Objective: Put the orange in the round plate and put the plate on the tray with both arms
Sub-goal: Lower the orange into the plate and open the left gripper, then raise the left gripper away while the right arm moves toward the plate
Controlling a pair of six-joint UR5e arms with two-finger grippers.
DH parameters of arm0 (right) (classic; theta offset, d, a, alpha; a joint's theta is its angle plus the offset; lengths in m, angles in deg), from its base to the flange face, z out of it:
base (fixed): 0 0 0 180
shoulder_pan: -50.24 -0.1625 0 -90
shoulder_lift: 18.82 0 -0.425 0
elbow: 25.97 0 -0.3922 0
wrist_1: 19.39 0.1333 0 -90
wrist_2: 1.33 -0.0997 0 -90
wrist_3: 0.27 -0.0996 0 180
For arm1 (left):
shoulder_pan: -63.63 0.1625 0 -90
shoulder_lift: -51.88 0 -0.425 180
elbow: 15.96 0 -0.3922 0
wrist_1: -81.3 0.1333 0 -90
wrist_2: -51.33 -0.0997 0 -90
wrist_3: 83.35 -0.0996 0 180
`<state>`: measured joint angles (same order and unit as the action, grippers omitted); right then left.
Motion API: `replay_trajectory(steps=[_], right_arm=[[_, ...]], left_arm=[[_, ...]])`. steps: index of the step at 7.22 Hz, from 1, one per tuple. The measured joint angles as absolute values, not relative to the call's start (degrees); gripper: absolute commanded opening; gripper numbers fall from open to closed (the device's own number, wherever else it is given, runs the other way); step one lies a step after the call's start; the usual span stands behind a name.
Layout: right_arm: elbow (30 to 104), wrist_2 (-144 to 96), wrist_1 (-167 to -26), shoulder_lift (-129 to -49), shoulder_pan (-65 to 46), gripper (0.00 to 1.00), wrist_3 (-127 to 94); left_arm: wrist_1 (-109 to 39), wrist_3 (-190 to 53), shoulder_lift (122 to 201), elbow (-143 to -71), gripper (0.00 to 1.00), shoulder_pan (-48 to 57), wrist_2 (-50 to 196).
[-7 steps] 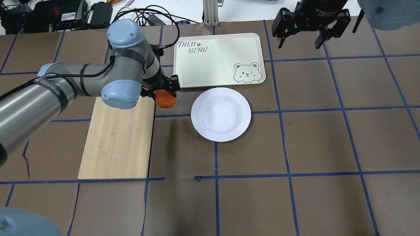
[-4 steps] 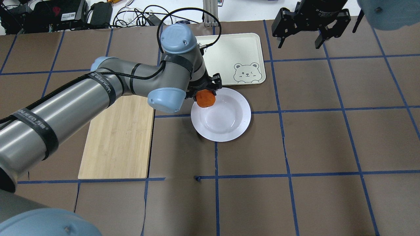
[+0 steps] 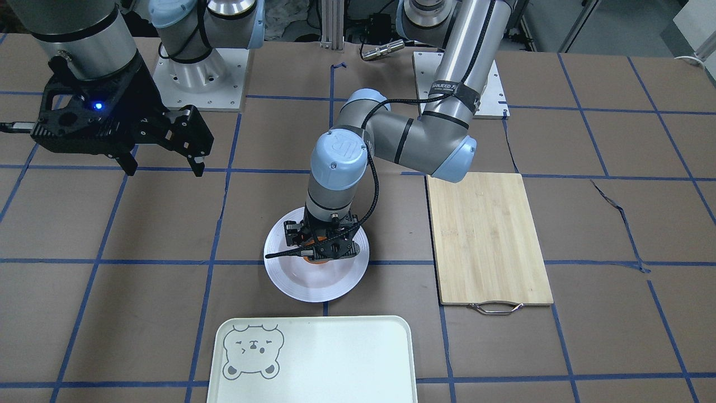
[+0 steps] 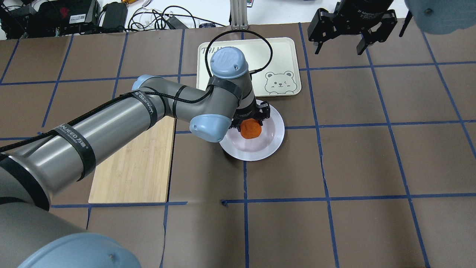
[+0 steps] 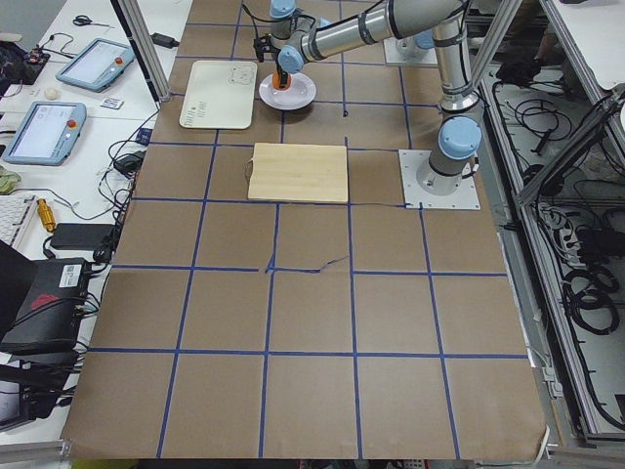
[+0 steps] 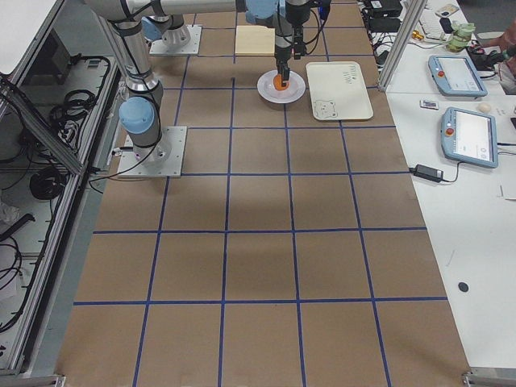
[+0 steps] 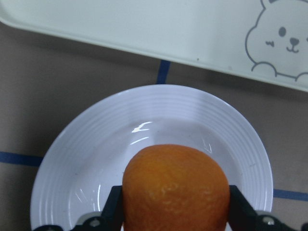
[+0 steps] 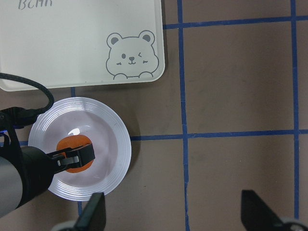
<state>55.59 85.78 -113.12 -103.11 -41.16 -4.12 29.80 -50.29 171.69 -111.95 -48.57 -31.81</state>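
The orange (image 4: 250,129) is clamped in my left gripper (image 4: 250,124), which is shut on it low over the sunken centre of the round plate (image 4: 275,137). In the left wrist view the orange (image 7: 175,187) fills the gap between both fingers, with the plate's ridged rim (image 7: 159,96) behind. I cannot tell if the fruit touches the plate. The cream tray (image 4: 275,56) with its bear face lies just beyond the plate, bare. My right gripper (image 4: 339,51) hangs open and high at the far right, holding nothing; its own view looks down on the plate (image 8: 122,144) and tray (image 8: 72,48).
A bamboo cutting board (image 4: 134,160) with a metal handle (image 3: 493,307) lies on the robot's left of the plate. Brown mat with blue tape lines covers the table. Cables and boxes sit past the far edge.
My left arm has swung right, carrying the orange from the cutting board's corner to over the plate's rim, then down over its centre. The right gripper has stayed put.
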Motion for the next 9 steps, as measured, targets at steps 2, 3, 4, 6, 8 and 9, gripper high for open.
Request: replay_trajectory(steps=[2, 3, 4, 6, 8, 9], right_arm=[[55.6, 85.7, -113.1, -103.1, -41.2, 1.00, -4.2], [55.6, 85.6, -113.1, -103.1, -41.2, 1.00, -4.3], [55.6, 85.5, -113.2, -103.2, -41.2, 1.00, -4.4], [55.6, 84.6, -113.4, -103.0, -40.5, 1.00, -4.2], [55.8, 77.5, -114.1, -102.3, -38.9, 1.00, -4.1], [56.6, 72.2, -114.6, -101.6, -37.9, 1.00, -4.1]], left_arm=[[29.2, -50.3, 172.1, -112.2, 1.00, -48.5, -31.8], [27.8, -50.7, 171.2, -111.7, 1.00, -48.0, -32.0], [25.0, -51.5, 169.6, -110.6, 1.00, -46.5, -32.1], [12.6, -56.2, 164.6, -104.4, 1.00, -42.4, -32.5], [-0.2, -64.9, 158.6, -98.7, 1.00, -40.1, -36.7], [-2.7, -70.3, 155.9, -97.9, 1.00, -38.4, -38.1]])
